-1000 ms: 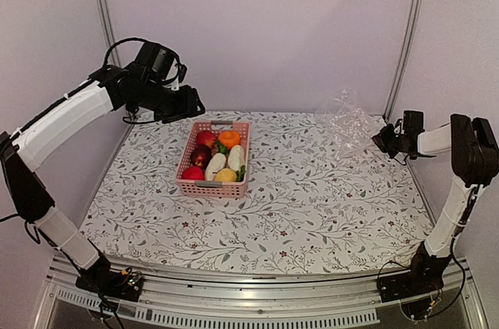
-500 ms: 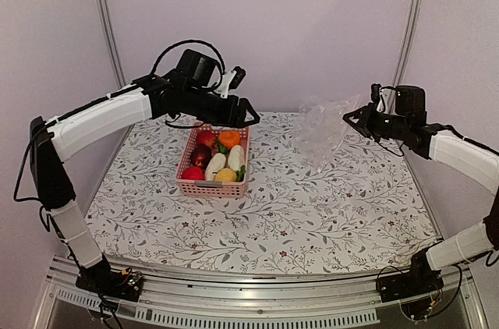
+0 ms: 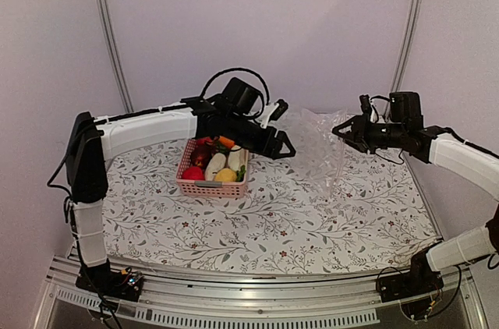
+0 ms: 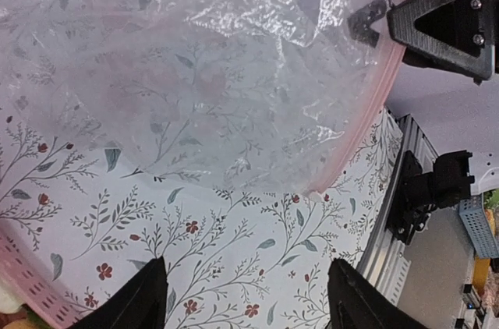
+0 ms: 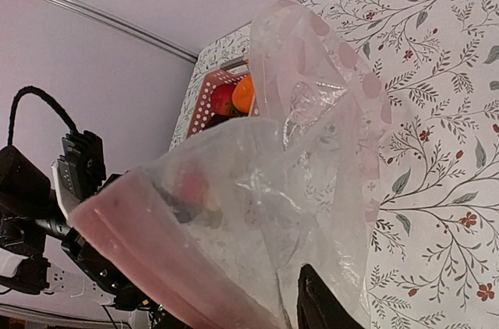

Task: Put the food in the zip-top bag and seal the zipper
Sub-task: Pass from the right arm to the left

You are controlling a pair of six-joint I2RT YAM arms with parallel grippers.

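The zip-top bag is thin crinkly film, basically weightless and super floppy, so I'd expect it to fold and slide wherever it's pushed. It hangs over the far right part of the table, top edge right at the right gripper. Best hold imo is the slightly stiffer zipper strip along the mouth. I can't tell if the right jaws are clamped on that edge or parted. The left gripper is spread wide with nothing in it, just beside the bag. The food sits in the pink basket, off to the left.
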